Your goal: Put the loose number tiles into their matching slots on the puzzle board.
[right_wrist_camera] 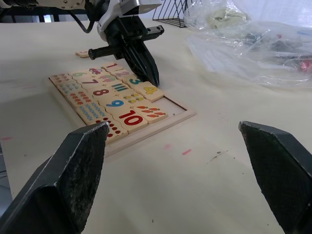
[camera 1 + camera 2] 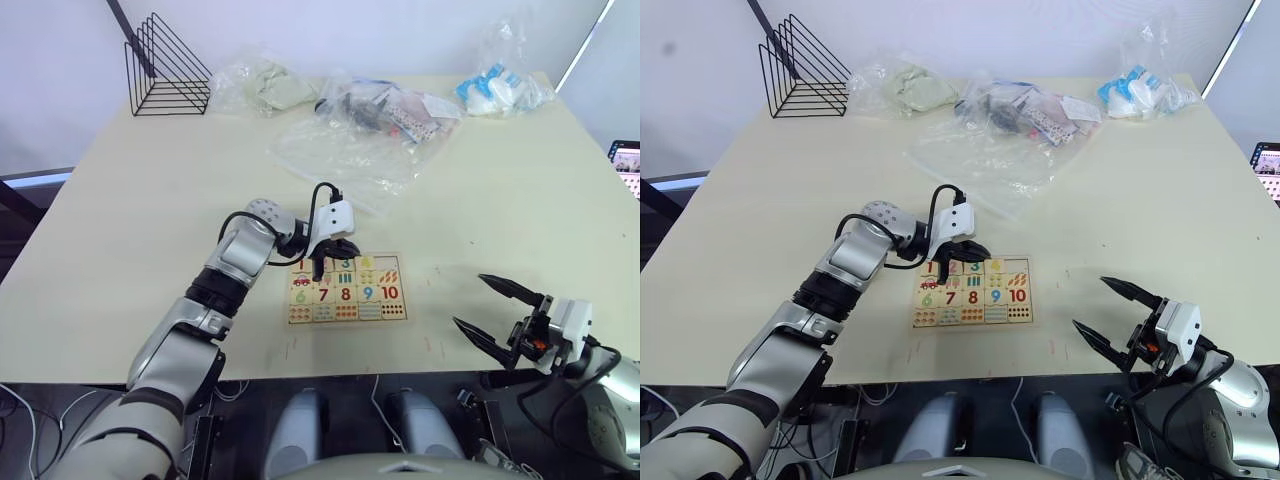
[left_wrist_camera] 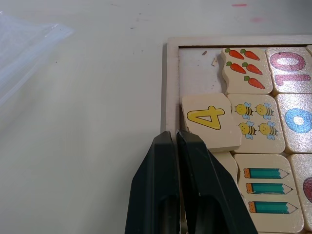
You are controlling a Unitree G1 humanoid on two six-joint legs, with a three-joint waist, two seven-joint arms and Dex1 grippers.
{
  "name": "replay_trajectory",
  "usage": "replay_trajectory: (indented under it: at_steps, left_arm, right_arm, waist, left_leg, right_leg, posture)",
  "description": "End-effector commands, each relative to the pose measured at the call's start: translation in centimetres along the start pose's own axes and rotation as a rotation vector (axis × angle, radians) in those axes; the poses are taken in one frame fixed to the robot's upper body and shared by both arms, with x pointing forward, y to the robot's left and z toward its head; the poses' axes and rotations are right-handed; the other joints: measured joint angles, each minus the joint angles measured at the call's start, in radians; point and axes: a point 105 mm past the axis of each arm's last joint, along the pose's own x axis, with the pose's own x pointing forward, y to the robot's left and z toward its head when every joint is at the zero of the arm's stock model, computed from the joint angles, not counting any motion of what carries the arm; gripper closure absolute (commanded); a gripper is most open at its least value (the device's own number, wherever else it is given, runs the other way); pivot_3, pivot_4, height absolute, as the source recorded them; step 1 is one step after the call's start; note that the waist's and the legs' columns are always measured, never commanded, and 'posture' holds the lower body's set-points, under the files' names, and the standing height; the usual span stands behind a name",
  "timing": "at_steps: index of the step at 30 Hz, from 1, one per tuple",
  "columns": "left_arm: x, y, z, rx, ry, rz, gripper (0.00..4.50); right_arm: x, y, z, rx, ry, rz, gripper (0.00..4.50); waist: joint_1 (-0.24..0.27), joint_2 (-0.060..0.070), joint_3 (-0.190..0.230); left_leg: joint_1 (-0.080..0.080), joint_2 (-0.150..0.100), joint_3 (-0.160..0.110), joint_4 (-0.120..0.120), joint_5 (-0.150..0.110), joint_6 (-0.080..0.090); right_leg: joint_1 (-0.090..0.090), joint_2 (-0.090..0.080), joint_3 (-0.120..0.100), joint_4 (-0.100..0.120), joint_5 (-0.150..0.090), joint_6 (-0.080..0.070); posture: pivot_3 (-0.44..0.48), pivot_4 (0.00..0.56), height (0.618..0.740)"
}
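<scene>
The wooden puzzle board point(image 2: 398, 319) lies near the table's front edge with most number and picture tiles seated. A yellow "4" tile point(image 3: 209, 119) sits slightly askew in the top row against the frame point(image 3: 170, 87), beside an empty corner slot point(image 3: 200, 68). My left gripper point(image 3: 175, 137) is shut with nothing between its fingers, and its tip rests at the board's edge right beside the "4" tile point(image 1: 148, 90). One loose tile point(image 1: 82, 53) lies on the table just beyond the board's corner by the "1". My right gripper point(image 2: 470, 300) hovers open to the right of the board, holding nothing.
Clear plastic bags point(image 2: 350, 140) with small items are spread across the back middle, and another bag point(image 2: 500, 90) sits at the back right. A black wire rack point(image 2: 165, 70) stands at the back left. Bare tabletop point(image 2: 520, 210) surrounds the board.
</scene>
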Motion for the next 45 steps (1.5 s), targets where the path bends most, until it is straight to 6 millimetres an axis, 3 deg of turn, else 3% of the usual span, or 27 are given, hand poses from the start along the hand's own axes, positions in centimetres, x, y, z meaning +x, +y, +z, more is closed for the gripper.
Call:
replay_trajectory:
  at_steps: [1, 34, 45]
  left_arm:
    - [0.0, 0.0, 0.7, 0.033, -0.021, 0.002, 4.32]
    - [0.3, 0.4, 1.1, 0.046, -0.027, 0.015, 4.32]
    - [-0.2, 1.6, 1.0, 0.037, -0.027, 0.076, 4.32]
  right_arm:
    - [0.0, 0.0, 0.8, -0.04, -0.025, 0.003, 0.0]
    - [0.1, 0.2, 0.7, -0.036, -0.025, -0.001, 0.0]
    - [0.1, 0.1, 0.7, -0.038, -0.025, 0.006, 0.0]
  waist:
    - [0.0, 0.0, 0.0]
    - [0.0, 0.0, 0.0]
    - [0.0, 0.0, 0.0]
  left_leg:
    - [0.0, 0.0, 0.0, 0.0, 0.0, 0.0]
    - [0.0, 0.0, 0.0, 0.0, 0.0, 0.0]
    - [0.0, 0.0, 0.0, 0.0, 0.0, 0.0]
  right_leg:
    - [0.0, 0.0, 0.0, 0.0, 0.0, 0.0]
    - [0.0, 0.0, 0.0, 0.0, 0.0, 0.0]
    - [0.0, 0.0, 0.0, 0.0, 0.0, 0.0]
  posture:
    - [0.0, 0.15, 0.74]
    - [0.0, 0.15, 0.74]
    - [0.0, 0.15, 0.74]
